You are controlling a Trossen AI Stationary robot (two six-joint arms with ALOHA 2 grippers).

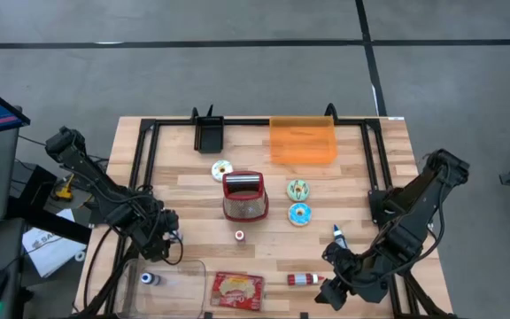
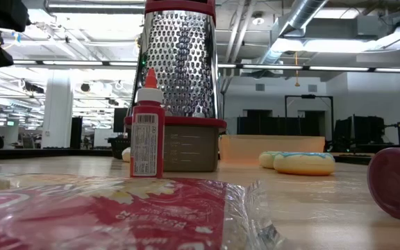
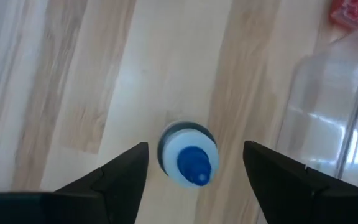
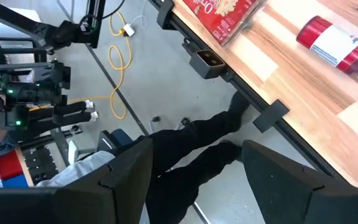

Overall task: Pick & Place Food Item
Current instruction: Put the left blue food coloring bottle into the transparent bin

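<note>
Now the left claw [image 3: 194,163] straddles, fingers apart, a small blue-capped white bottle [image 3: 188,155]: light, rigid, slippery; grip its body.

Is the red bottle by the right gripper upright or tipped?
Tipped. The red bottle lies on its side on the table; the right wrist view shows it flat.

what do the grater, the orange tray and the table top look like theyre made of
Grater: looks like shiny perforated metal, seemingly stainless steel, above a red-rimmed translucent base, probably plastic.
Orange tray: translucent glossy plastic; the wood shows faintly through it.
Table top: pale wooden planks with visible grain and seams, framed by black metal rails.
</note>
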